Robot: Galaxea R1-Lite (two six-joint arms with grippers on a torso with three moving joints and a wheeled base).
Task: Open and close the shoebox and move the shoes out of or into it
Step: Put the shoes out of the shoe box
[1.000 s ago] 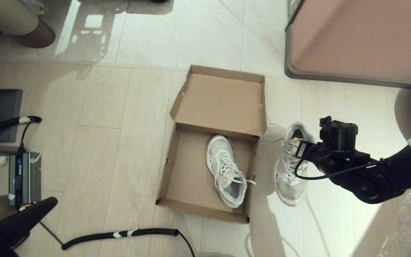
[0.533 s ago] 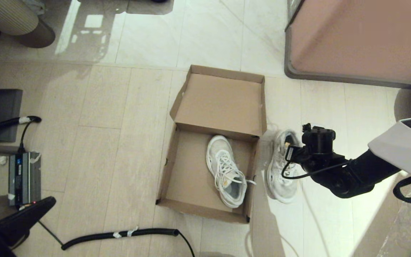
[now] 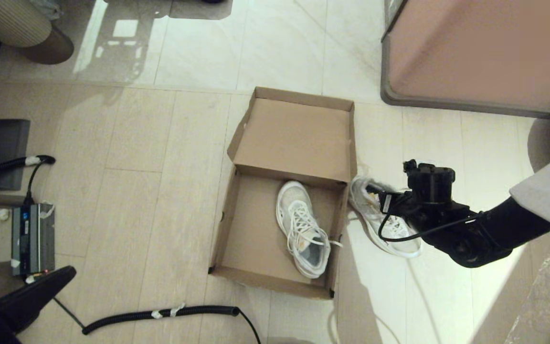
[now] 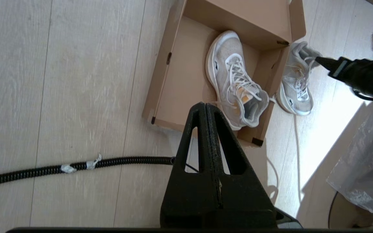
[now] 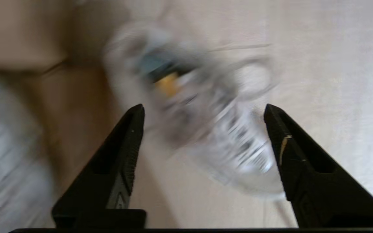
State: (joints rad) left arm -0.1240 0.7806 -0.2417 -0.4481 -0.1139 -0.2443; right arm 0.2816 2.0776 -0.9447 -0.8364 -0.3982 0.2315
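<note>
So the right gripper (image 5: 202, 136) has its jaws spread wide and holding nothing, hanging right over the loose shoe (image 3: 384, 220) on the floor at centre-right of the head frame; that shoe's long axis runs diagonally, one end near the shoebox (image 3: 275, 282) wall, the other angling toward lower right. It's a white mesh lace-up, laces loose; its twin (image 3: 302, 228) lies inside the open box, lid flipped back. The left gripper (image 4: 206, 129), jaws closed on nothing, sits parked at lower left, so the right's nearer.
</note>
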